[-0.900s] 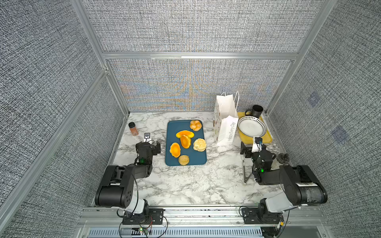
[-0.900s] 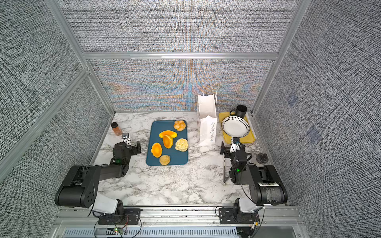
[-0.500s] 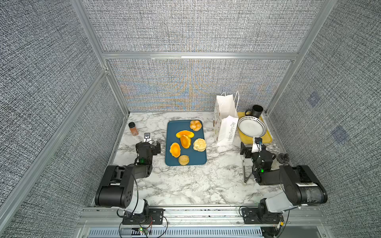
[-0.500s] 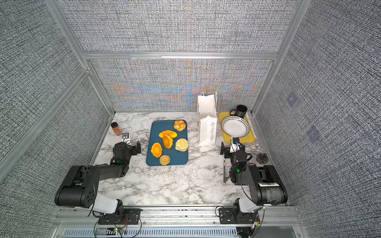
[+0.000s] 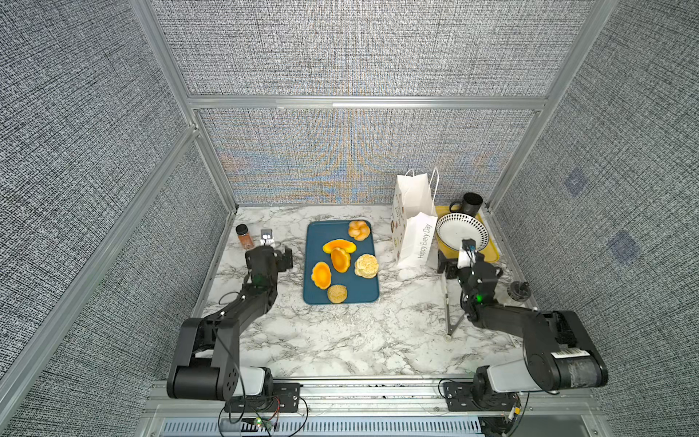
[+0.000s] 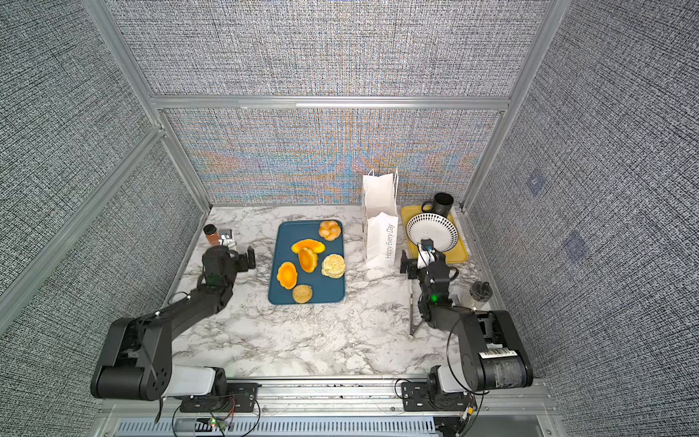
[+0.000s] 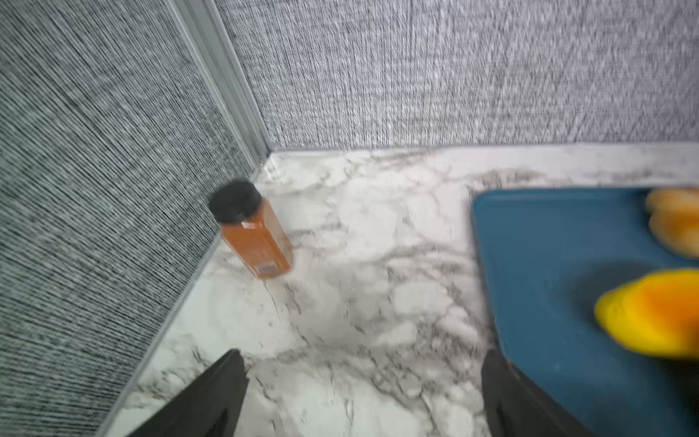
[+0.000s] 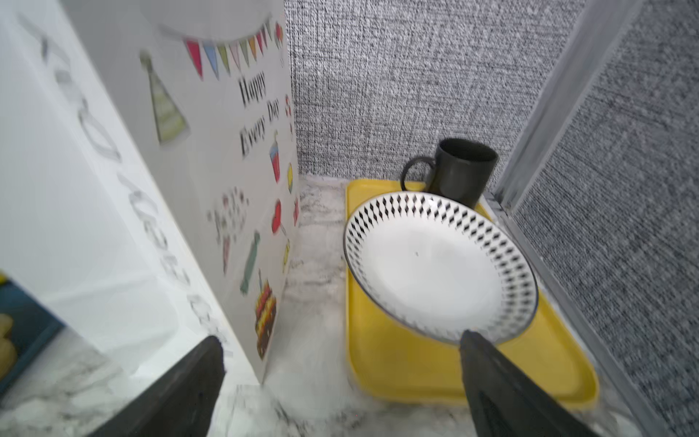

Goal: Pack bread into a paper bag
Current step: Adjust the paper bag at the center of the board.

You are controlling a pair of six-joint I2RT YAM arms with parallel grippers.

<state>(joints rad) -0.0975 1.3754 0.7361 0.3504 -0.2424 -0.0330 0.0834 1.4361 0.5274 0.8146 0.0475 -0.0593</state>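
Between the earlier top views and this moment both grippers were raised a little and moved slightly forward: the left gripper [image 5: 284, 259] was seen left of centre, just beside the blue tray [image 5: 316, 236], and the right gripper [image 5: 446, 265] at centre right, by the lower right corner of the paper bag [image 5: 416, 230]. Both were held with jaws wide apart and nothing between them, as was borne out by the blurred wrist views. The bread [image 5: 340, 259], all six pieces, was left lying on the blue tray in the middle of the frame, while the paper bag was stood upright to its right, apart from it. Packing was judged not yet begun, with the first pick-up still owed
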